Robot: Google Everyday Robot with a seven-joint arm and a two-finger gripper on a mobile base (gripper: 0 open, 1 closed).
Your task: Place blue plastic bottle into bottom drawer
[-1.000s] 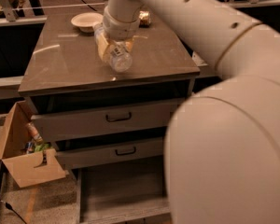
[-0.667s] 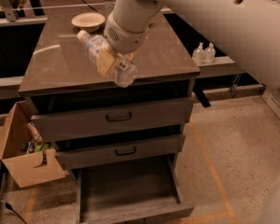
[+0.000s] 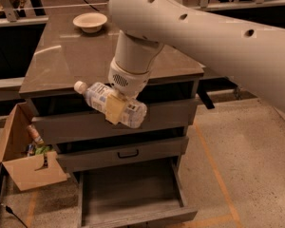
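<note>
I have the gripper [image 3: 117, 107] clamped across the middle of the blue plastic bottle [image 3: 96, 95]. One tan pad [image 3: 114, 112] lies flat on the near side of the label and the other finger is hidden behind it, so I read the jaws as closed on the bottle. It hangs almost level in them, with the white cap poking out of one side, a little higher, towards the cardboard box [image 3: 28, 171], and the base out of the other.

Just behind the jaws is the cabinet's top drawer front [image 3: 71, 126]. Under them comes the middle drawer [image 3: 147, 149] with its black handle, and well below that the bottom drawer [image 3: 128, 191], pulled open with its grey floor showing.

I judge this to be the carry: the bottle is picked and in the air, not yet placed. Next I want to bring the jaws down and somewhat out from the cabinet face, so the bottle clears the middle drawer's front. I would keep it level, centre it over the open floor between the low sides, and let go only when it is close to the floor, since a round bottle dropped from a height may roll or bounce
</note>
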